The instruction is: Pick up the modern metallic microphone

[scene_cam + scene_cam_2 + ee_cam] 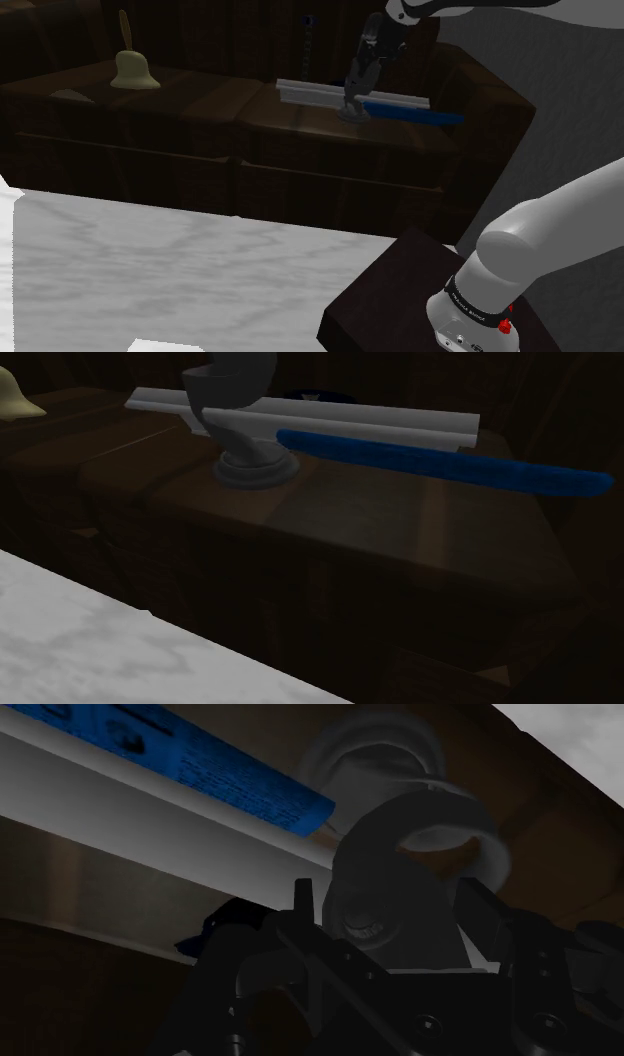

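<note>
A grey metallic microphone [352, 106] on a round base stands on the dark brown sofa seat [200, 110], leaning slightly. My black gripper [363, 72] comes down on it from above. In the wrist view the microphone's body [400, 834] fills the space between my fingers [305, 899], which stand open on both sides of it; the gripper [392, 904] is not yet shut on it. In the second exterior view the microphone's base [255, 467] rests flat on the seat.
A long pale grey bar [315, 92] and a long blue object [415, 111] lie across the seat right behind the microphone. A beige bell [132, 70] sits far along the sofa at the shoulder view's left. White marbled floor [150, 270] lies in front.
</note>
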Tool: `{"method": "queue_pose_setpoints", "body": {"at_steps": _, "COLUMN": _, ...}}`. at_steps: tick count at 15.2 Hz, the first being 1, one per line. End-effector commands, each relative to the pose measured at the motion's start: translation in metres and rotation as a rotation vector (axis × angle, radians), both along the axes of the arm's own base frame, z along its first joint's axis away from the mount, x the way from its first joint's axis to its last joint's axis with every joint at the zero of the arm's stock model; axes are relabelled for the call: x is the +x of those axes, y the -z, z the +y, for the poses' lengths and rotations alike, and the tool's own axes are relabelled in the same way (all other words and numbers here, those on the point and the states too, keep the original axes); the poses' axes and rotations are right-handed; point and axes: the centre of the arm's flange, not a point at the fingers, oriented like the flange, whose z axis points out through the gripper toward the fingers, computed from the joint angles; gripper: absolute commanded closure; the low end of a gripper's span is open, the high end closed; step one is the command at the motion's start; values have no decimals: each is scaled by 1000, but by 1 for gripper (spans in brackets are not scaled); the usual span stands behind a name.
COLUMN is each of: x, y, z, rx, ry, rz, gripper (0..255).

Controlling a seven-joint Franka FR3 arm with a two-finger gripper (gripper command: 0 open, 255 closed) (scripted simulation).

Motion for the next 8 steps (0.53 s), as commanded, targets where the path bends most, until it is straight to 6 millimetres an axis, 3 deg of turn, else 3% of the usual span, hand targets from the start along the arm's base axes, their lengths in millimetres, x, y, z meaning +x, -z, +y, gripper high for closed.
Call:
{"method": "queue_pose_setpoints", "body": {"at_steps": 1, "x": 0, "y": -12, "z": -1, "rx": -1, "ry": 0, "rz": -3, "gripper": 255}}
{"method": "queue_pose_setpoints", "body": {"at_steps": 6, "x": 0, "y": -38, "z": -1, "rx": -1, "ry": 0, "rz": -3, "gripper": 255}}
{"method": "queue_pose_setpoints", "body": {"at_steps": 8, "x": 0, "y": -39, "z": -1, "rx": -1, "ry": 0, "rz": -3, "gripper": 255}}
